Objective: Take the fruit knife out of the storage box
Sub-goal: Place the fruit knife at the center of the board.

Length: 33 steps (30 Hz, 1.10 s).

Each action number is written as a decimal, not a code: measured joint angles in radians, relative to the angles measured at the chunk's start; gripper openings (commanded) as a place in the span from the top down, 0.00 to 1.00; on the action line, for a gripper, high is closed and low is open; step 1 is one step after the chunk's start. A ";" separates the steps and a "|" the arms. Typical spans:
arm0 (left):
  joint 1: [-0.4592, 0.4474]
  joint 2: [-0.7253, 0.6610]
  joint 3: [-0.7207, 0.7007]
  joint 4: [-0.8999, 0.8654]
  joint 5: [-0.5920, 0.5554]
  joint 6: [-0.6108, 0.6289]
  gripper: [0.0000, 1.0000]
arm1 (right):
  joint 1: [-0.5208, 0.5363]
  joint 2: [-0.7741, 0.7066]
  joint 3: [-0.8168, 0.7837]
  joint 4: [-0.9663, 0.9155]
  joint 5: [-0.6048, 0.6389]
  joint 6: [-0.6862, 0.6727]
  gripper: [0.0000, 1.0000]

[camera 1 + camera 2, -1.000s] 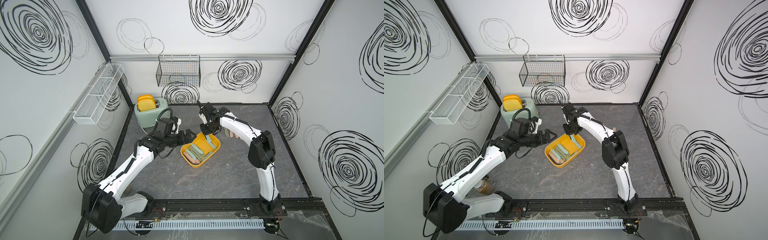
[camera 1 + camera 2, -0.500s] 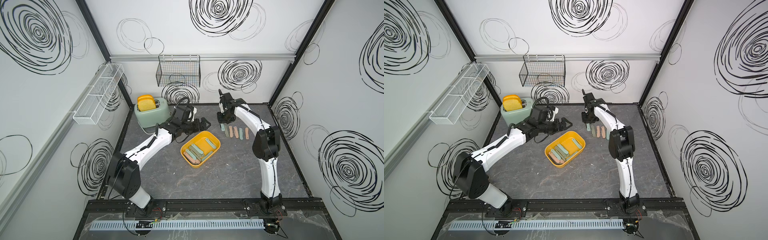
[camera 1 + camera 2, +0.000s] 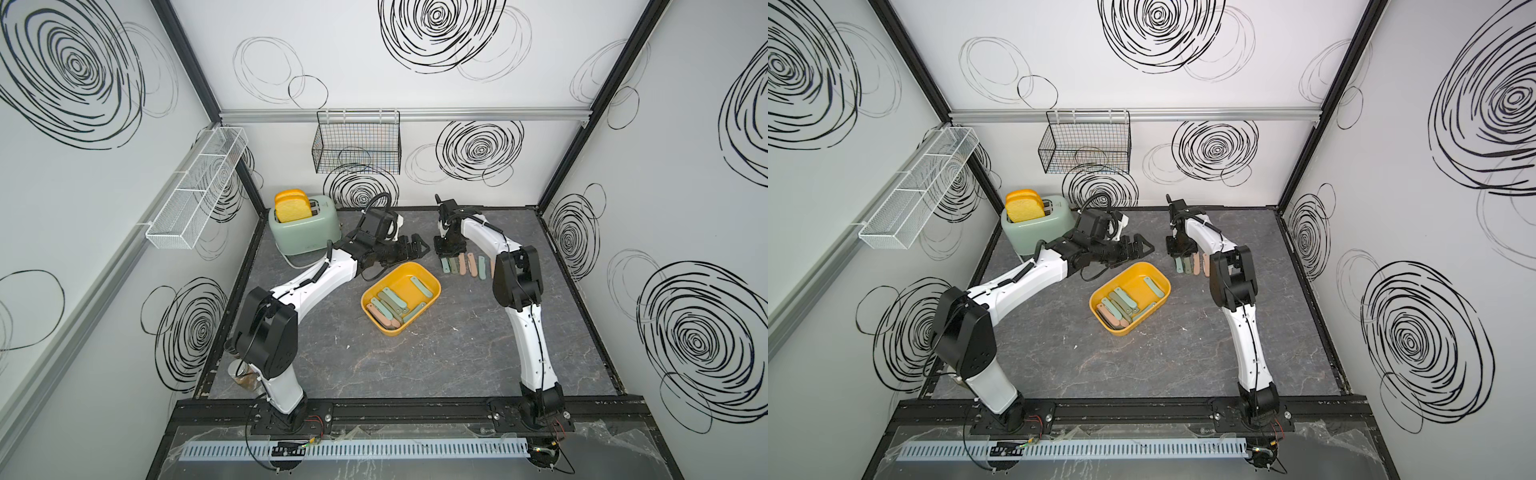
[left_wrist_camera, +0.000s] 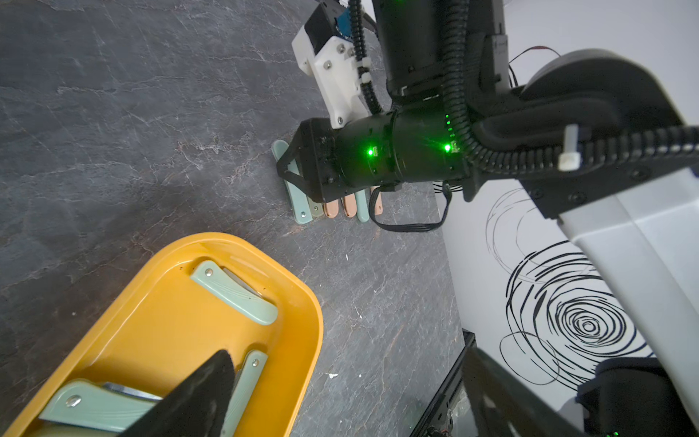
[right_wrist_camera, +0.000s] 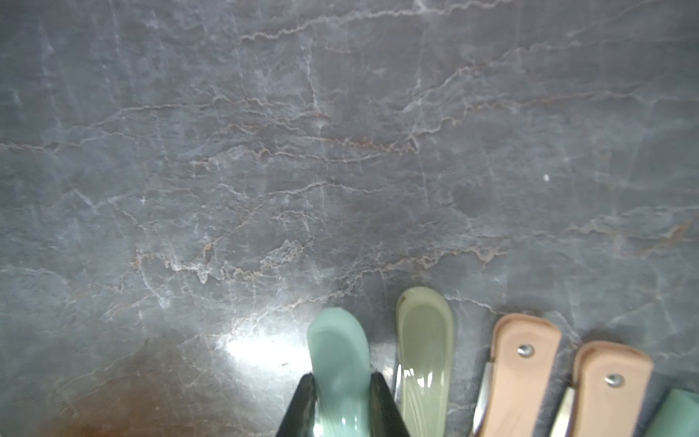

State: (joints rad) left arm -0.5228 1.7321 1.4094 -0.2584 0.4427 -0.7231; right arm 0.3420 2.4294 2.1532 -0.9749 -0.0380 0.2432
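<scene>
The mustard-yellow storage box (image 3: 405, 276) (image 3: 1140, 270) (image 4: 170, 314) lies mid-table with several folded fruit knives (image 3: 390, 305) (image 4: 234, 293) in it. My right gripper (image 3: 446, 251) (image 3: 1179, 251) (image 5: 340, 382) is shut on a mint-green fruit knife (image 5: 338, 352) (image 4: 293, 193). It holds that knife low over the table, at the left end of a row of knives (image 3: 469, 266) behind and to the right of the box. My left gripper (image 3: 419, 249) (image 3: 1144, 248) (image 4: 348, 397) is open and empty, just above the box's back edge.
The row holds an olive knife (image 5: 425, 340) and pink ones (image 5: 522, 363) right beside the held one. A green toaster (image 3: 301, 228) with toast stands back left. A black wire basket (image 3: 357, 145) and a white mesh basket (image 3: 195, 191) hang on the walls.
My right gripper has carried the mint knife from over the box to the back right and lowered it at the row's left end. My left arm has reached toward the box's back edge.
</scene>
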 measured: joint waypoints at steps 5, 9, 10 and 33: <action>0.000 0.015 0.006 0.003 0.008 0.000 0.02 | 0.000 0.006 0.011 0.000 -0.005 -0.004 0.69; 0.000 0.023 0.006 0.004 0.011 0.000 0.02 | 0.000 0.022 0.040 -0.002 -0.003 -0.007 0.63; 0.000 0.023 0.006 0.003 0.011 0.000 0.02 | 0.000 0.023 0.045 -0.002 -0.001 -0.008 0.63; 0.096 -0.515 -0.360 -0.096 0.027 -0.003 0.02 | 0.285 -0.375 -0.299 0.032 0.127 -0.005 0.59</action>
State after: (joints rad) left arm -0.4271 1.2171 1.0492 -0.3546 0.4698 -0.7258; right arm 0.6266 2.0544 1.8538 -0.9432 0.0891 0.2386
